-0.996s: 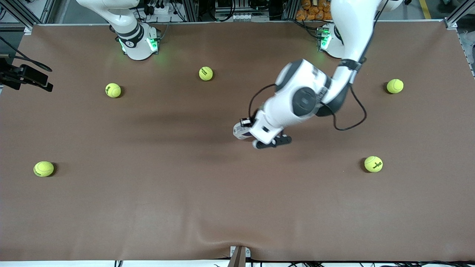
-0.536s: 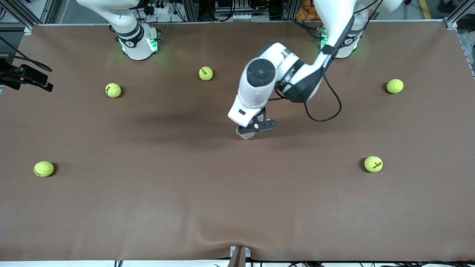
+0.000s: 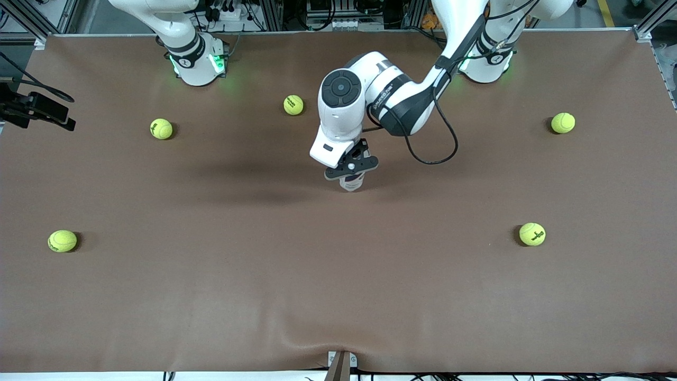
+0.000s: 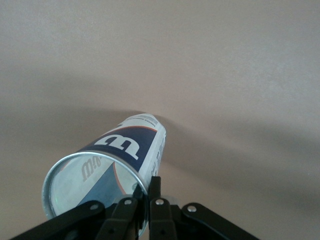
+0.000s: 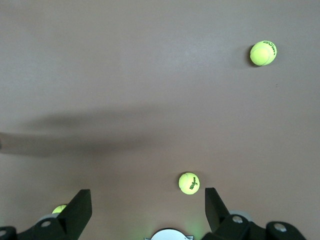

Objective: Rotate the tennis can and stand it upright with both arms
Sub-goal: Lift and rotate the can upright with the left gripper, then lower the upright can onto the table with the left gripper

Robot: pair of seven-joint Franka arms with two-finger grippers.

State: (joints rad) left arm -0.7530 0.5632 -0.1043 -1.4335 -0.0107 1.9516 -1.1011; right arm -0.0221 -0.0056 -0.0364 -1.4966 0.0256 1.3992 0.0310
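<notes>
Left hand (image 3: 351, 168) clamps the rim of the tennis can (image 3: 351, 181) over mid-table, fingers (image 4: 156, 197) pinched tight on the metal-edged open mouth. Seen via left wrist view, the can (image 4: 131, 150) tilts away from the hand, its closed end down at the brown table (image 3: 338, 275); whether that end touches the surface can't be told. W logo & dark blue label face up toward the wrist cam.

Right hand (image 5: 145, 210) waits w/ fingers spread wide, holding nothing, over the table near the right arm's base (image 3: 197, 64). Five tennis balls lie scattered, well apart from the can: one (image 3: 293, 105) nearest, toward the bases; others (image 3: 161, 128) (image 3: 62, 241) toward the right arm's end; two more (image 3: 563, 123) (image 3: 532, 234) toward the left arm's end.
</notes>
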